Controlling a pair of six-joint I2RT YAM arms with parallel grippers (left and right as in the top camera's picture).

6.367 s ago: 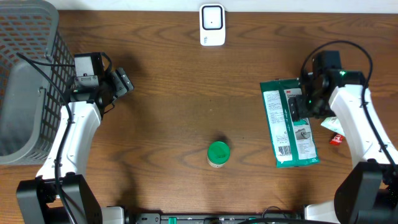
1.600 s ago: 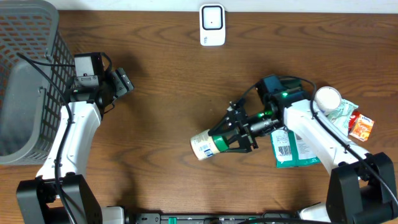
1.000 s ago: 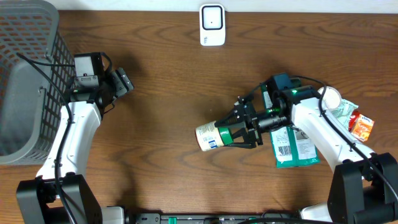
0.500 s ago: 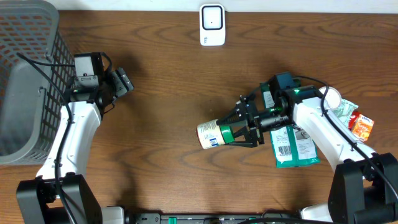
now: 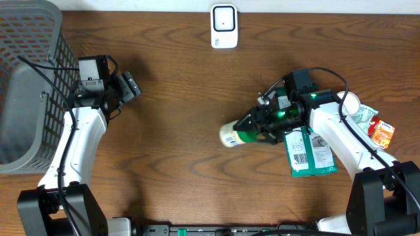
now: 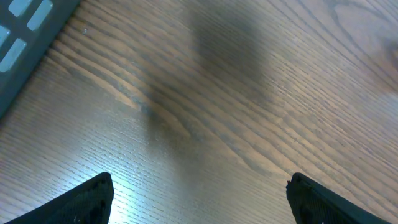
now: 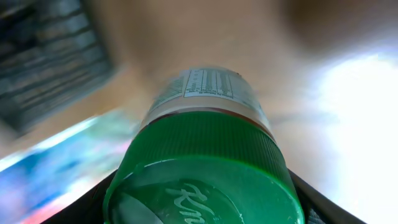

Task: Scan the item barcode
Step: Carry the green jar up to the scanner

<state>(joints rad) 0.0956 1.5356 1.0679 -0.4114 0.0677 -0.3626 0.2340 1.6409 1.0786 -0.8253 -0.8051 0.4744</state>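
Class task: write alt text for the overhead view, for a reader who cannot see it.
The right gripper holds a green-lidded jar on its side near the middle of a wooden table, next to a green packet. A white scanner sits at the top edge; the left gripper hangs open beside a grey basket.

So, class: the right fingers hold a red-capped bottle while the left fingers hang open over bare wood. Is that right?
No: the cap on the bottle is green, not red, as the right wrist view shows. The rest stands.
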